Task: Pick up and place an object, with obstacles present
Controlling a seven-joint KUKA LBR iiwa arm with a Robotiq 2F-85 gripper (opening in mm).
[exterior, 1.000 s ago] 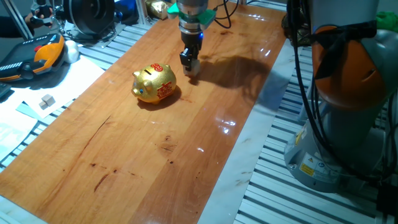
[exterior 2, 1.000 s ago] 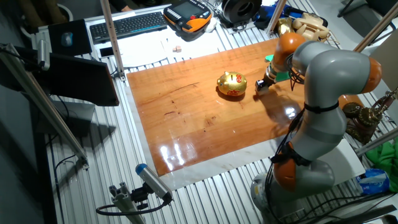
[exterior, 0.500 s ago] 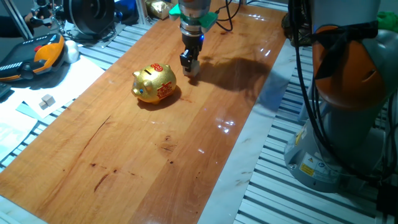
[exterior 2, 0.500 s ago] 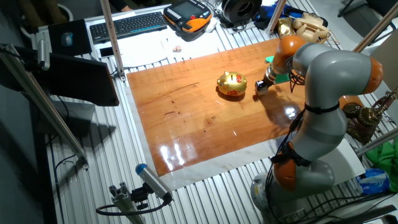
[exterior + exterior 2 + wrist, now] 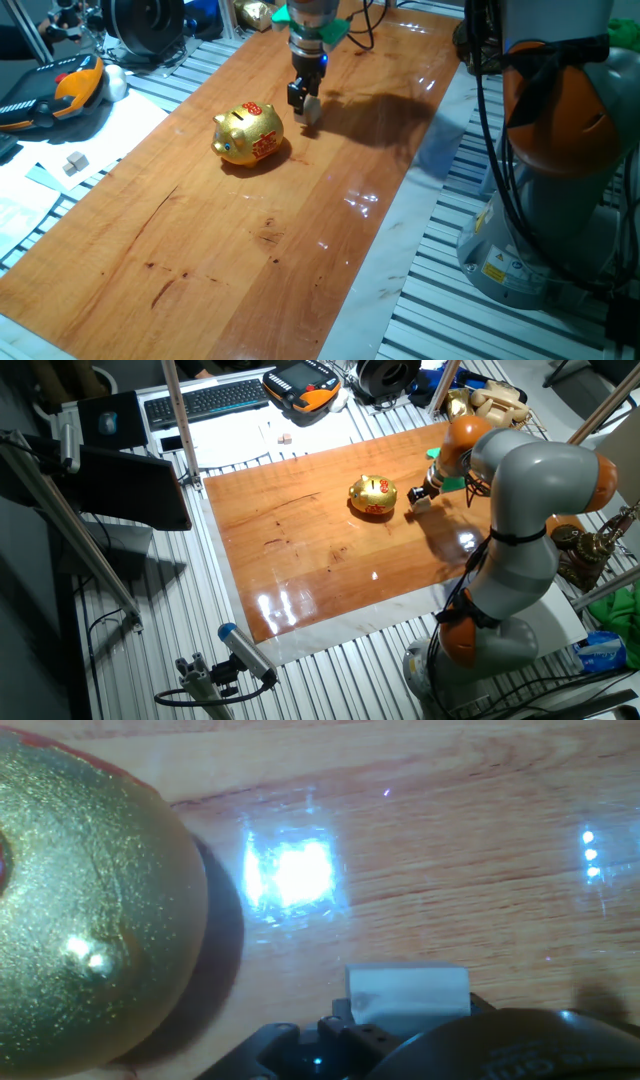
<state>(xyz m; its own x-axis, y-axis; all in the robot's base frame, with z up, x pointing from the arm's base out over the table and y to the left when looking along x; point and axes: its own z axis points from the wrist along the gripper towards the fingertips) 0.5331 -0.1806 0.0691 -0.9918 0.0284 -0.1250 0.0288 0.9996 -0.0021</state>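
The hand view was the only one that showed the cube point(image 5: 407, 998) up close: a pale block low in the frame, right against the dark body of the gripper point(image 5: 400, 1045), with the wooden table point(image 5: 480, 840) beyond it. At its left edge the gold piggy bank point(image 5: 85, 900) filled much of the picture, cut off on the left side, with a dark strip of shadow and bare wood between it and the cube.

One fixed view placed all this on the table point(image 5: 250, 230). The gripper point(image 5: 304, 103) hung just beside the piggy bank point(image 5: 248, 134), on the side nearer the robot's base, and the cube point(image 5: 309, 111) appeared as a small pale spot at the fingertips, resting on the wood. The jaws stood open around the cube.

The other fixed view showed the whole arm point(image 5: 520, 490) bent over the table point(image 5: 320, 550), with the gripper point(image 5: 420, 498) near the piggy bank point(image 5: 373, 495). The cube point(image 5: 422, 503) was only a tiny light speck there, and the fingers could not be made out.

In the hand view the fingers themselves were hidden below the frame.
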